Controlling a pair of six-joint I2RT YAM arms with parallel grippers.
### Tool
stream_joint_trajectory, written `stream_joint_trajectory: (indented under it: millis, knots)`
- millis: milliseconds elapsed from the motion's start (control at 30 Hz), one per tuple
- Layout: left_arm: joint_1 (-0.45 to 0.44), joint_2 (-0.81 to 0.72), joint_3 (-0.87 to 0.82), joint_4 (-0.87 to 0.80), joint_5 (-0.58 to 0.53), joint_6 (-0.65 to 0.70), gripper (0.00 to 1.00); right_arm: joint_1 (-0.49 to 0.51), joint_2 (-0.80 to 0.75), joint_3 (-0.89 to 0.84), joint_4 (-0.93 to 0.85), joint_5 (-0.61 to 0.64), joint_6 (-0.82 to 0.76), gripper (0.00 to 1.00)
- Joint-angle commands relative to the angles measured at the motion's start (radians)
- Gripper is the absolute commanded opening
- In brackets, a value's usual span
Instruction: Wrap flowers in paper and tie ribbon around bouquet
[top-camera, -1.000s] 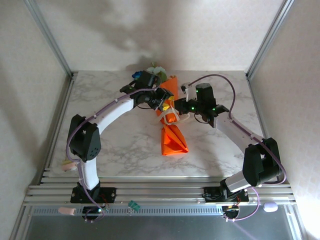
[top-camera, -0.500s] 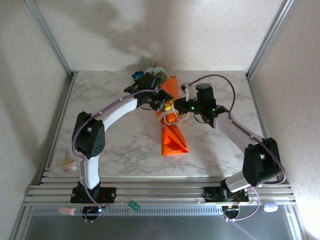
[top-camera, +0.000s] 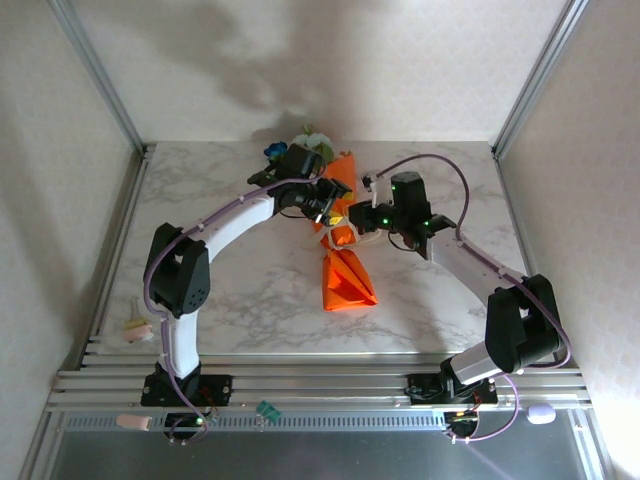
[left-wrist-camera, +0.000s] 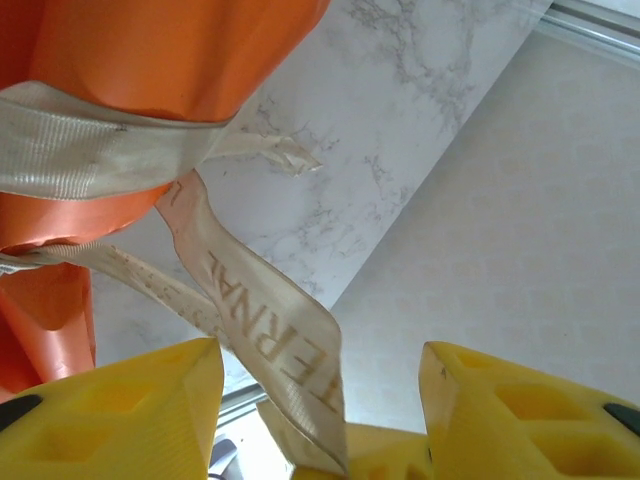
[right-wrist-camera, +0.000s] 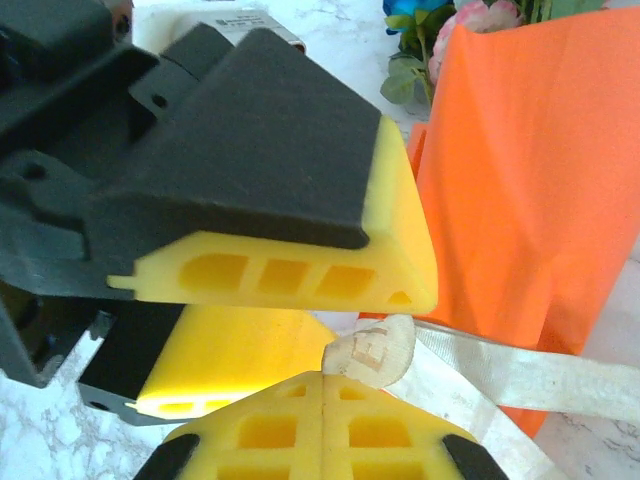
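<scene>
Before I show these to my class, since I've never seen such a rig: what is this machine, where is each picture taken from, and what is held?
These are two robot arms bolted at the near edge of a marble table, each ending in a two-finger gripper. One picture looks down from above and behind them; the other two come from cameras on the wrists. On the table lies a bouquet: an orange paper cone with flowers at its far end, a cream ribbon wrapped around it. The right gripper is shut on one ribbon end. The left gripper is open, more ribbon passing between its spread jaws.
</scene>
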Motion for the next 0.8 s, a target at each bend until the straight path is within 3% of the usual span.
stream_joint_trajectory:
  millis: [0, 333, 433, 533, 667, 700, 767]
  knots:
    - [0.0, -0.028, 0.011, -0.006, 0.037, -0.012, 0.5, 0.008, -0.022, -0.026, 0.067, 0.006, -0.007, 0.0]
    - [0.0, -0.007, 0.014, -0.03, 0.027, 0.016, 0.36, 0.018, -0.03, -0.035, 0.124, 0.009, 0.025, 0.0]
    - [0.0, -0.004, 0.016, -0.022, 0.02, 0.015, 0.25, 0.018, -0.032, -0.036, 0.119, 0.011, 0.022, 0.0]
    - [0.001, -0.006, 0.029, -0.042, 0.004, 0.035, 0.02, 0.018, -0.035, -0.043, 0.118, 0.011, 0.023, 0.0]
    - [0.005, -0.02, 0.047, -0.091, -0.024, 0.087, 0.0, 0.019, -0.048, -0.056, 0.105, 0.016, 0.023, 0.0]
    - [0.006, -0.023, 0.054, -0.104, -0.031, 0.102, 0.0, 0.018, -0.054, -0.055, 0.09, 0.021, 0.023, 0.06]
    - [0.009, -0.026, 0.078, -0.15, -0.052, 0.143, 0.0, 0.015, -0.073, -0.051, 0.04, 0.032, 0.021, 0.34]
